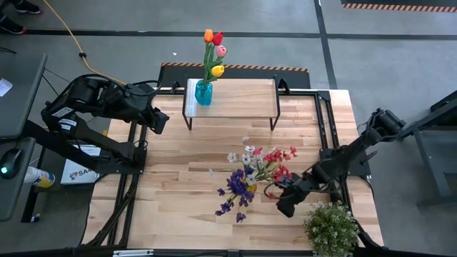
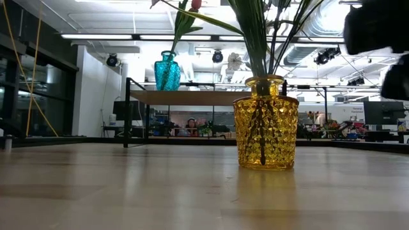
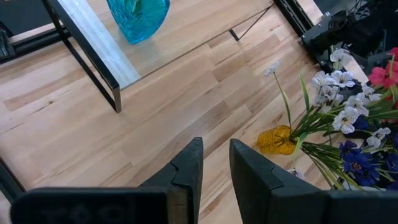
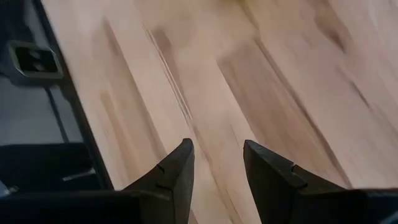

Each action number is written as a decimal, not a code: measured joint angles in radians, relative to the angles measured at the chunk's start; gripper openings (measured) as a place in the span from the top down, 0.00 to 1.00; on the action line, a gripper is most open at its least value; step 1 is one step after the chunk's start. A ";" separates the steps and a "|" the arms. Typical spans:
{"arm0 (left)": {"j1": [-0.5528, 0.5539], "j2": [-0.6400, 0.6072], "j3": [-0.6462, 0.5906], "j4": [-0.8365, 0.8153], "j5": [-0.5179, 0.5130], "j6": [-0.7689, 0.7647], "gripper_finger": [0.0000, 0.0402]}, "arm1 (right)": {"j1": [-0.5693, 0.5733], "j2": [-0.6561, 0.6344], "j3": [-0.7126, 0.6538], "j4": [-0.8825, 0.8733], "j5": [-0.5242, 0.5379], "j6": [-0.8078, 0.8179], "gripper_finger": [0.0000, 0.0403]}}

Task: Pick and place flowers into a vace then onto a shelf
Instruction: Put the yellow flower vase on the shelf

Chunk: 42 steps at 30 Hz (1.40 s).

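A blue glass vase [image 1: 203,93] [image 3: 138,18] holding orange, red, pink and yellow tulips [image 1: 214,50] stands on the left end of the shelf [image 1: 239,100] [image 2: 192,97] at the table's far side. A yellow glass vase [image 2: 265,124] [image 3: 277,140] stands on the tabletop right of centre. It holds red, purple and white sprays [image 1: 253,175]. My left gripper [image 1: 163,121] [image 3: 216,149] hovers open left of the shelf, touching nothing. My right gripper [image 1: 285,205] [image 4: 217,152] is open over bare wood just right of the yellow vase.
A bushy pale-green potted plant [image 1: 330,228] stands at the table's near right corner, close to the right of my right gripper. Bare wood lies across the table's left half [image 1: 171,185] and between the shelf and the yellow vase. The shelf's right part [image 1: 257,96] carries nothing.
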<state>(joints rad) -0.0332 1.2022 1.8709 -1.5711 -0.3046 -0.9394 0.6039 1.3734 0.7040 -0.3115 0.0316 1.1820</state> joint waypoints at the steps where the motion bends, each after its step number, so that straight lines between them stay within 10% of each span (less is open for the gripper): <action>1: 0.000 0.000 0.000 0.000 0.000 0.000 0.72 | -0.010 0.003 0.000 0.022 0.003 -0.011 0.68; 26: 0.000 0.000 0.000 0.000 0.007 0.000 0.72 | -0.076 -0.015 0.000 0.037 -0.161 -0.091 0.68; 42: 0.000 0.000 0.000 0.000 0.007 0.000 0.72 | -0.037 -0.230 0.000 -0.279 -0.143 -0.082 0.68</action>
<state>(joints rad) -0.0331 1.2022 1.8709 -1.5711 -0.2974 -0.9390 0.5668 1.1435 0.7036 -0.5900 -0.1117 1.0997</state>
